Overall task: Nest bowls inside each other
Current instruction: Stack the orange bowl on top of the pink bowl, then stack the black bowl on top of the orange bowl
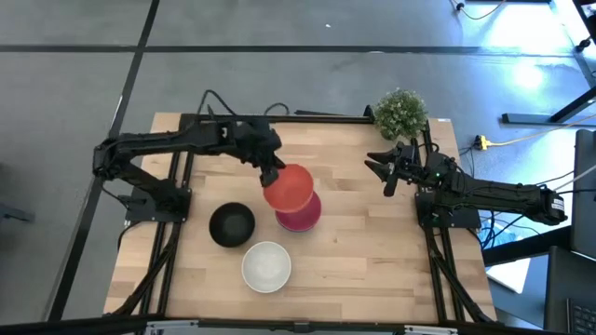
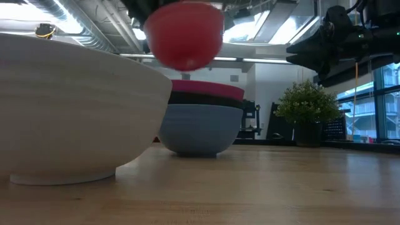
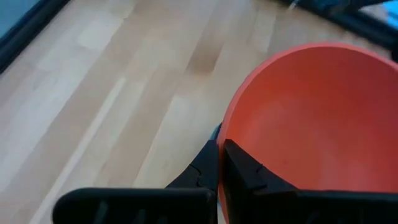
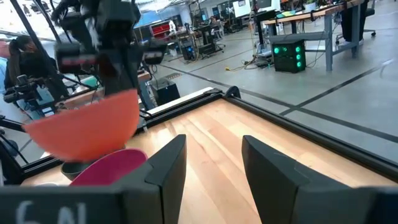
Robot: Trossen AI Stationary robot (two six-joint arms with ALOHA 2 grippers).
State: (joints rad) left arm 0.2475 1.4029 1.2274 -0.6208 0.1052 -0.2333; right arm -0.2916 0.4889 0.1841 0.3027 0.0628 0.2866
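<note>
From my end, nearest the front edge of the bench (image 1: 372,270) sits the white bowl (image 1: 266,265), upright and on its own, with a black bowl (image 1: 231,224) just beside it toward the left edge, also loose on the wood. Further in, around the middle of the bench, there's the stack: in the low view it's a blue bowl (image 2: 199,128) at the bottom, a second black bowl (image 2: 206,99) in it, and the magenta-pink bowl (image 2: 209,88) on top. The left pincer (image 1: 274,174) is clamped on the rim of the red bowl (image 1: 288,187), one finger inside and one outside, holding it in the air above the stack, overlapping the pink one but not touching it. The right pincer (image 1: 385,173) hangs near the right edge with its fingers apart, gripping nothing. At the far right corner is the small potted plant (image 1: 401,113).
</note>
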